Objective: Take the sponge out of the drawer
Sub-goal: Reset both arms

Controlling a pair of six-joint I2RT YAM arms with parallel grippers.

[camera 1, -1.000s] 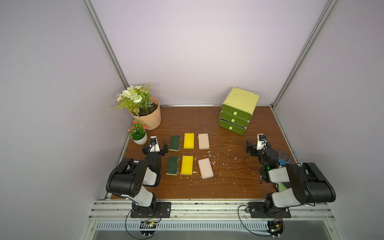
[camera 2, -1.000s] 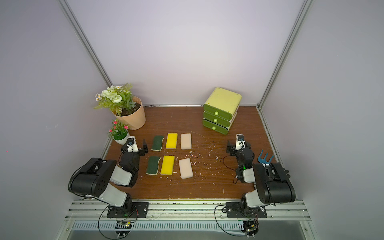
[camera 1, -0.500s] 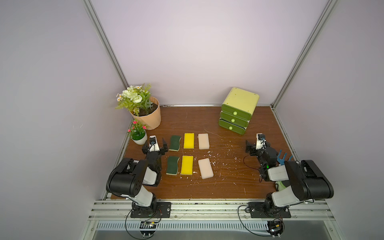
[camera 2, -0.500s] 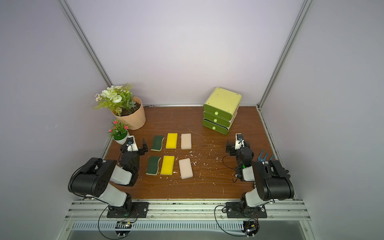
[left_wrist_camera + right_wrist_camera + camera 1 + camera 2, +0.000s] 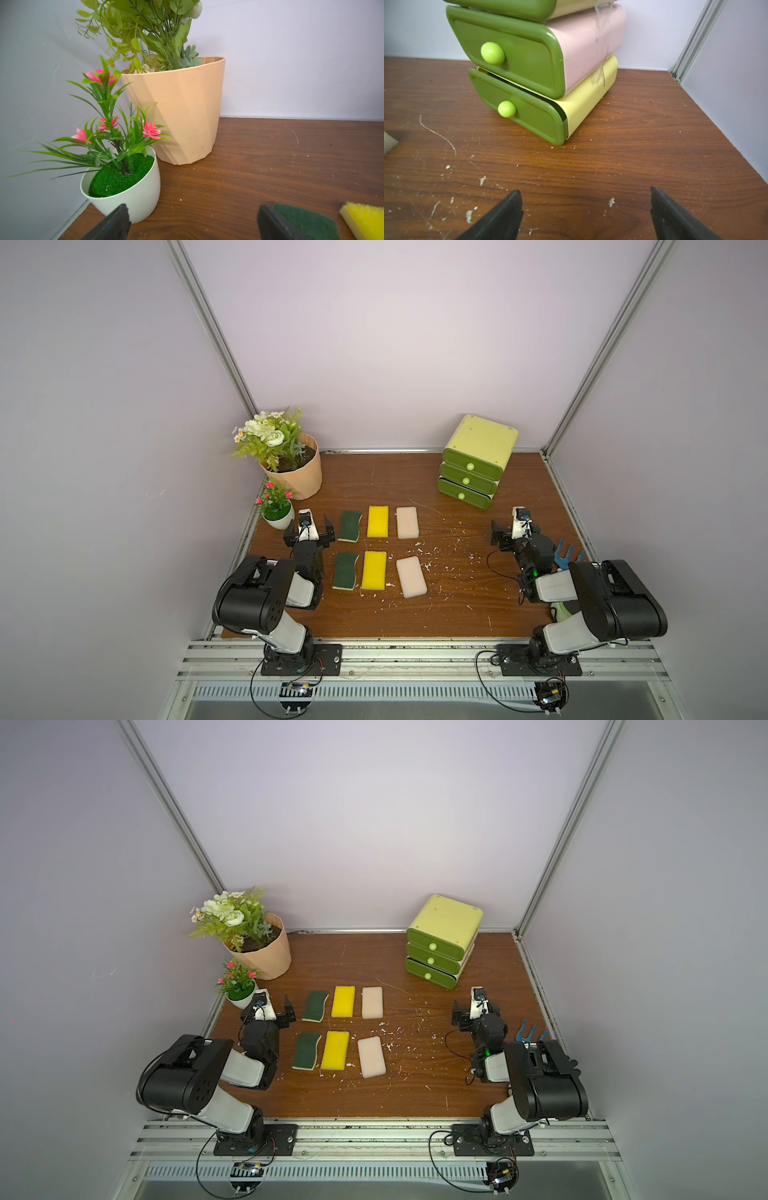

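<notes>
Both arms sit folded low at the near edge. The left gripper [image 5: 308,533] and right gripper [image 5: 515,531] are wide open, holding nothing. Six sponges lie out: near row [image 5: 374,570] and far row [image 5: 377,521], each green, yellow, beige. Two plants on the left, small plant [image 5: 276,506] then big plant [image 5: 297,472]. One drawer unit [image 5: 478,464], three drawers, far right. The bottom drawer [image 5: 533,118] is slightly ajar, and I can't see a sponge inside.
</notes>
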